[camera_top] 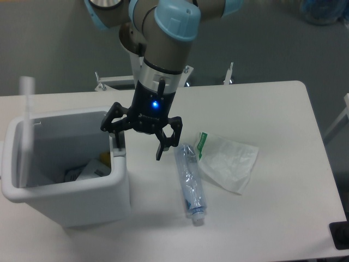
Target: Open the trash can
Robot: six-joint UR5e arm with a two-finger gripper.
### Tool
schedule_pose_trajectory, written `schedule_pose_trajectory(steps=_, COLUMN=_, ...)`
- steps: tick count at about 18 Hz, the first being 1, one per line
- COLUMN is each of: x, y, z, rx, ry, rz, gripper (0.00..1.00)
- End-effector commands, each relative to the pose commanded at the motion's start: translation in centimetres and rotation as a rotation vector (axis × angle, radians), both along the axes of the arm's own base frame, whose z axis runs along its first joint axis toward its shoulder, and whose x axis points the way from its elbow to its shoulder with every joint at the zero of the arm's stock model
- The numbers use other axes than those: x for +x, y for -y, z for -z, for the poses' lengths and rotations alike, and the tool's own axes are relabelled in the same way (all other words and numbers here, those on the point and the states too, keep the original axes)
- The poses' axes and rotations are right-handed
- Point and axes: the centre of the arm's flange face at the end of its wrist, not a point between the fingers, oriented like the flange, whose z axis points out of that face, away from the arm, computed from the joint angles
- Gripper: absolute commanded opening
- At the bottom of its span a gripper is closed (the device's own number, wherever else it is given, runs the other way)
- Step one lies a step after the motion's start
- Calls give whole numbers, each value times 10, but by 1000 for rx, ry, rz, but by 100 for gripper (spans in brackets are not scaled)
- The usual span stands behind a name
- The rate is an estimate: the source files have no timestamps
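Gripper (pixel 137 144), fingers spread apart, sits at the right rim of the trash can (pixel 65 188), lid upright.

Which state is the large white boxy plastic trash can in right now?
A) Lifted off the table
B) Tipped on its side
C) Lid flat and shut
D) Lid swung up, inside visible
D: the white trash can stands upright on the table with its lid raised at the left edge, showing items inside; the open gripper is at its right rim.

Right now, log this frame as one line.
lid: up, blurred | bin: open, litter inside | gripper: open, one finger at tab | bottle, bag: on table
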Motion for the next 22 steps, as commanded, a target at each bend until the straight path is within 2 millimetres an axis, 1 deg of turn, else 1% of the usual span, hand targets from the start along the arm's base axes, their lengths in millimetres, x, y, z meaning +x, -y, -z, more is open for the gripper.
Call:
schedule_pose_trajectory(steps=1, x=3, y=0, z=-4, rx=6, ry=2, rz=-5, gripper=100)
schedule_pose_trajectory(steps=2, x=9, y=4, z=-16, rx=20, ry=-9, rz=-11, gripper=100)
schedule_pose_trajectory(steps=3, x=10, y=8, z=-23, rx=29, ry=-14, rz=-18, gripper=100)
schedule_pose_trajectory(steps=5, x=9, y=10, z=-25, rx=29, ry=-19, rz=-21, gripper=100)
schedule_pose_trajectory(steps=7, x=2, y=13, z=-27, rx=28, ry=-39, rz=-23, gripper=100)
schedule_pose_trajectory(steps=8, x=-2, y=14, z=-33, rx=36, ry=-58, rz=-18, gripper=100)
schedule_pose_trajectory(steps=10, x=-25, y=28, z=-40, rx=34, ry=-102, rz=-31, gripper=100)
schedule_pose_trajectory(steps=12, x=-39, y=39, z=-34, rx=2, ry=-176, rz=19, gripper=100)
schedule_pose_trajectory(steps=13, x=-48, y=46, z=-30, rx=-28, ry=-216, rz=40, gripper=100)
schedule_pose_trajectory(steps=15, x=-70, y=67, z=-16, rx=-118, ry=-291, rz=62, gripper=100)
schedule_pose_trajectory(steps=19, x=-92, y=88, z=-6, rx=-228, ry=-386, rz=123, gripper=100)
schedule_pose_trajectory(steps=21, x=-105, y=98, z=-5, rx=-241, ry=-409, rz=143, gripper=100)
schedule_pose_trajectory(steps=22, x=-109, y=100, z=-1, rx=-248, ry=-414, rz=157, gripper=100)
